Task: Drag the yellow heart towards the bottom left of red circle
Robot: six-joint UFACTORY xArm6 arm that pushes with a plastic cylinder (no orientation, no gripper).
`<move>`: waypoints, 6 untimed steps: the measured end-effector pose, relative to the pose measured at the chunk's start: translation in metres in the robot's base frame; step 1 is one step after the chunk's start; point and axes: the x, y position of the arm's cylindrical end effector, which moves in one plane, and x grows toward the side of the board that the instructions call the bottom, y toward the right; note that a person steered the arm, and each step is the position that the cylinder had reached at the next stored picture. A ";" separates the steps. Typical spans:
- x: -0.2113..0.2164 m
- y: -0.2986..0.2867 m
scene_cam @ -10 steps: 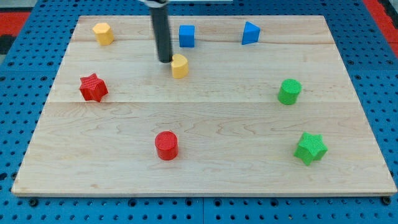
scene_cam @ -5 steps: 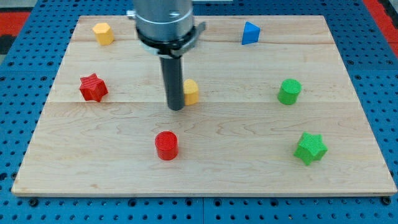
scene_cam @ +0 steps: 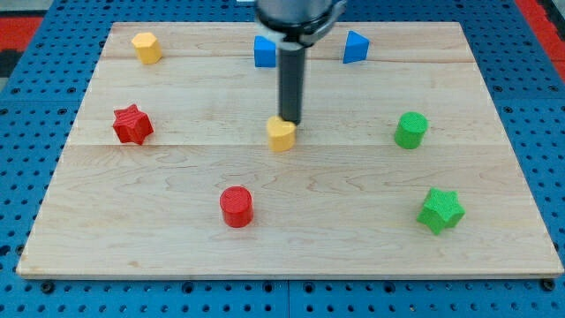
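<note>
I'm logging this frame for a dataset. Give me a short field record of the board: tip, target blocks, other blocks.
tip: my tip at the yellow heart's upper right edge
red circle: toward the view's bottom, left of the heart
goal status: heart not yet at circle's bottom left
other yellow block: top left
red star: left
blue blocks: cube, triangle at top
green blocks: cylinder, star right
</note>
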 end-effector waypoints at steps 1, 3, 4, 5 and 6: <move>0.021 -0.050; -0.009 -0.005; 0.014 0.051; 0.051 0.035; 0.062 -0.013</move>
